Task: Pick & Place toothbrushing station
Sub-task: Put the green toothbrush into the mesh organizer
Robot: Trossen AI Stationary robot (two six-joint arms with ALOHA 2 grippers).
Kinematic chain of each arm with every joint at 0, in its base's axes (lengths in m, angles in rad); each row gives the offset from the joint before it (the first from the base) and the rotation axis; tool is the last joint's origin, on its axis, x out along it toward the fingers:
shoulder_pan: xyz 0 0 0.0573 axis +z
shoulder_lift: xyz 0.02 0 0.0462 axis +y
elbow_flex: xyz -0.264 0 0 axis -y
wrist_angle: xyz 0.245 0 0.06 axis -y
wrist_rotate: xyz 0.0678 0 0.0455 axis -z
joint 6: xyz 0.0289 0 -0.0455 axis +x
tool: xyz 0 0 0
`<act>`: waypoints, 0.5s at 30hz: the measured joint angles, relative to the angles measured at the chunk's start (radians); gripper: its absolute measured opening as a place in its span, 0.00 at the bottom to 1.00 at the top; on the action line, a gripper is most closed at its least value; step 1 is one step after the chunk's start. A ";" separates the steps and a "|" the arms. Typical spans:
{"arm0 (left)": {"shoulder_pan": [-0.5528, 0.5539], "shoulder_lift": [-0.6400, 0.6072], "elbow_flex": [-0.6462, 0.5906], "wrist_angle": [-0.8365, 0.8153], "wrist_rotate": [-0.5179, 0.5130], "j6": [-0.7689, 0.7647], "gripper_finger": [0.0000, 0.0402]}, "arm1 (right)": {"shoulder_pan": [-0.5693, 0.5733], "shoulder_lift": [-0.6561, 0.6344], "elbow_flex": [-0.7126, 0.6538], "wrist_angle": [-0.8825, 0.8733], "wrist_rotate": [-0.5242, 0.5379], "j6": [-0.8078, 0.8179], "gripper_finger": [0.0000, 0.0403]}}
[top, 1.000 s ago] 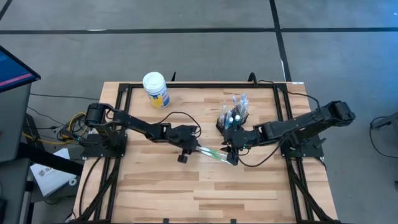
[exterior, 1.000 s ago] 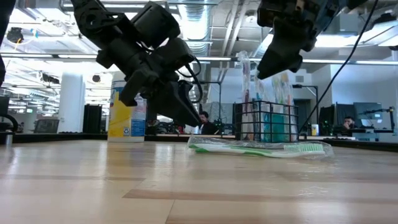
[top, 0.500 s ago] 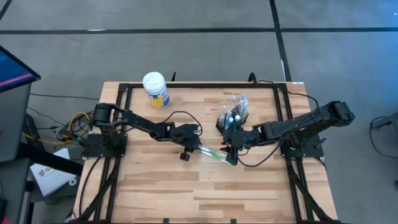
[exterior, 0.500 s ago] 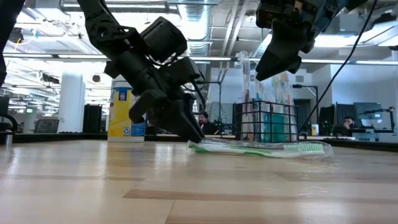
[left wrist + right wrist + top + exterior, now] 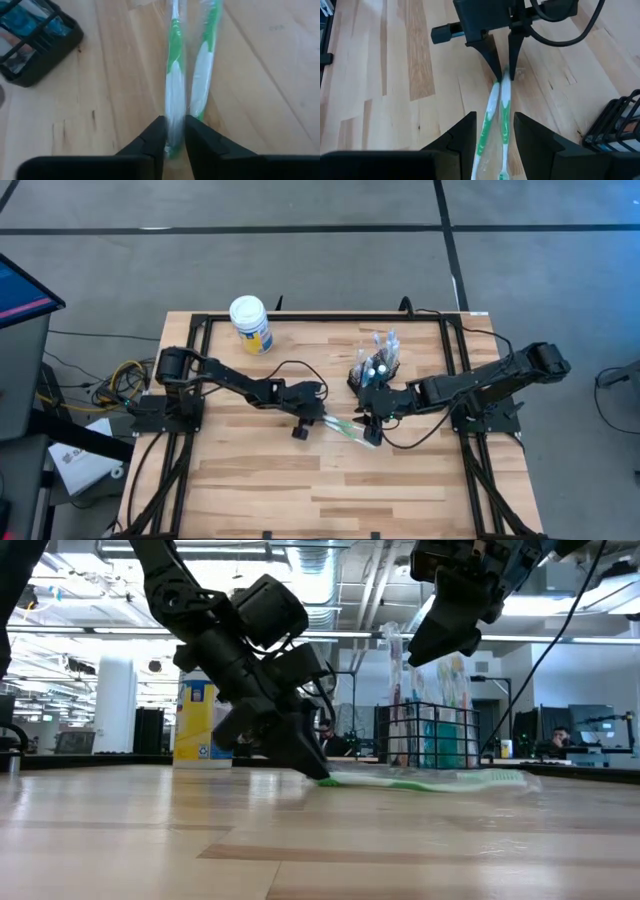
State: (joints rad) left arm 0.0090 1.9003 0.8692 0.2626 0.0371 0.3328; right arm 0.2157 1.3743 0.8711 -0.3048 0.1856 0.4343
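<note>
Green-and-white wrapped toothbrushes (image 5: 175,85) lie mid-table, the left gripper (image 5: 174,131) closing on one brush's handle end. Right gripper (image 5: 494,131) hovers above, jaws apart, empty. Next likely: lift toward the mesh holder (image 5: 378,367) near the far edge.

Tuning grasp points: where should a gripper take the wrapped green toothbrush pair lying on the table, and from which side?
Grip the green toothbrush pair at a handle end, coming down from above with fingers astride its width: it lies flat on the table, long and slim. The left gripper is closing on one brush's handle end there, probably a sound spot. The right gripper hangs open over the brush end.
</note>
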 joint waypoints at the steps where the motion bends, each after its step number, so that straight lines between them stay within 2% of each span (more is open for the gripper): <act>1: 0.000 0.000 0.000 0.000 -0.014 0.000 0.14 | 0.000 0.000 0.000 0.000 0.000 0.000 0.30; 5: 0.000 -0.002 0.001 0.007 -0.034 0.000 0.03 | 0.000 0.000 0.000 0.000 0.000 0.000 0.30; 15: 0.000 -0.017 0.000 0.001 -0.072 -0.024 0.00 | 0.000 0.000 0.000 0.000 0.000 0.000 0.30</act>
State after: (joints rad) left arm 0.0090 1.8835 0.8696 0.2637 -0.0348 0.3092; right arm 0.2157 1.3743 0.8711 -0.3046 0.1856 0.4344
